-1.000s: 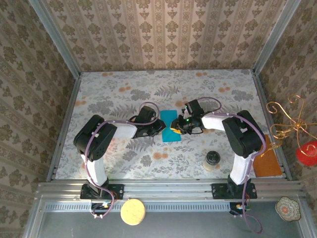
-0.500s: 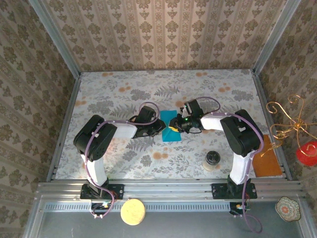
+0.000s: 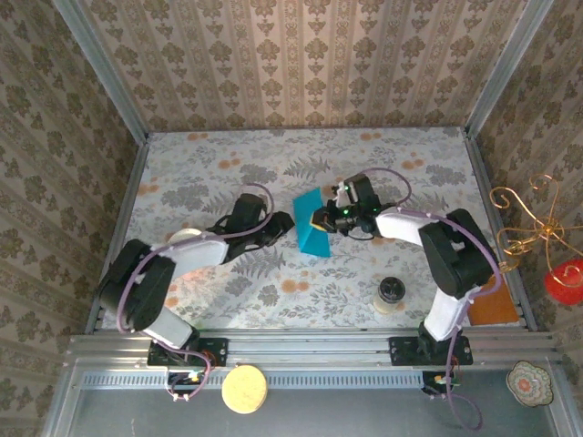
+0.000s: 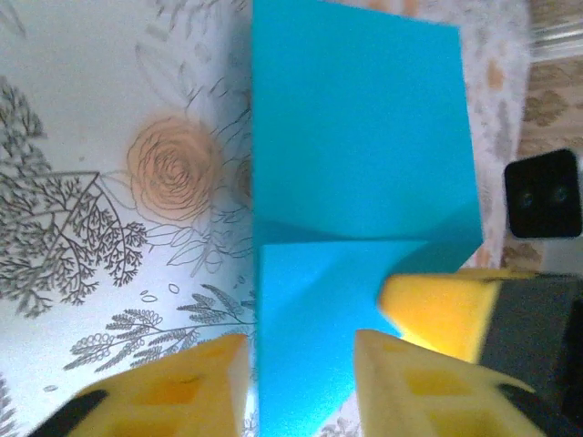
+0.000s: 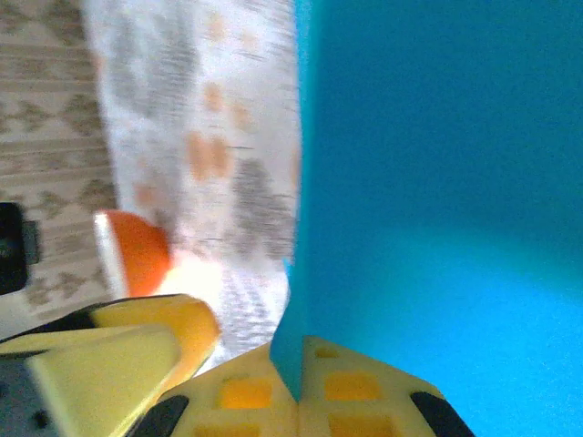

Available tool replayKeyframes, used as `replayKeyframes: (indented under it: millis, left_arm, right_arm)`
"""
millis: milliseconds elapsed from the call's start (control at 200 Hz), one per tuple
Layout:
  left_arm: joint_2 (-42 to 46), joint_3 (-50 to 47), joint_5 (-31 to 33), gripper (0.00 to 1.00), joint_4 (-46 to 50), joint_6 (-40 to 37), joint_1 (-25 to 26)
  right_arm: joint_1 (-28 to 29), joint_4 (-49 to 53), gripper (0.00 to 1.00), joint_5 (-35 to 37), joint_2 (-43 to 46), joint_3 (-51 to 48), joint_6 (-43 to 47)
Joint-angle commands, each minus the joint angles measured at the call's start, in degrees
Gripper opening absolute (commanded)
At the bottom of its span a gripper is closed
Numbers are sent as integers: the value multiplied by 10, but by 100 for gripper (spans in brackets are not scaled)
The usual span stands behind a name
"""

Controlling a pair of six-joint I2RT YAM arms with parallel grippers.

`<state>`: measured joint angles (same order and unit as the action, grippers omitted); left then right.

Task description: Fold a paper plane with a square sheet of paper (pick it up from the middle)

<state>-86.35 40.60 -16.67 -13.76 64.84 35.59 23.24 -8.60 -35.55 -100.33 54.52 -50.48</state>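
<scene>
**Two grippers meet at a blue sheet, mid-table**

Seen from overhead, the left gripper [image 3: 278, 225] sits just left of centre. It is beside a thin teal-blue square sheet of paper [image 3: 312, 235] in the middle of the flower-patterned table [image 3: 209, 173]. The right gripper [image 3: 321, 220] touches the sheet's right side. The left wrist view adds a diagonal fold, and the left jaws standing apart with the sheet's left edge seen between them. The right wrist view shows the right jaws closed, pinching the sheet's edge.
</scene>
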Motion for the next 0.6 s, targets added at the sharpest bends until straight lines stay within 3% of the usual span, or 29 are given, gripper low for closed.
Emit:
replayKeyframes:
  millis: [0,155,270,440,595]
  left_arm:
    - [56,-22,-10,52,-10,-16,-11]
    - [117,-23,-35,73,-14,-34,-13]
    - [135,-22,-54,81,-41,-38,-14]
    - [120,-10,-99,83,-107,-22,-14]
    - [98,2,-124,76,-159,-5,-10]
  right_arm:
    - [-9,-45,7,-45,57,3,12]
    - [-13,-79,7,-94,88,18,-20]
    - [-13,-101,8,-120,100,29,-45]
    - [-13,-142,10,-151,107,30,-83]
    - [-13,-150,10,-159,116,26,-94]
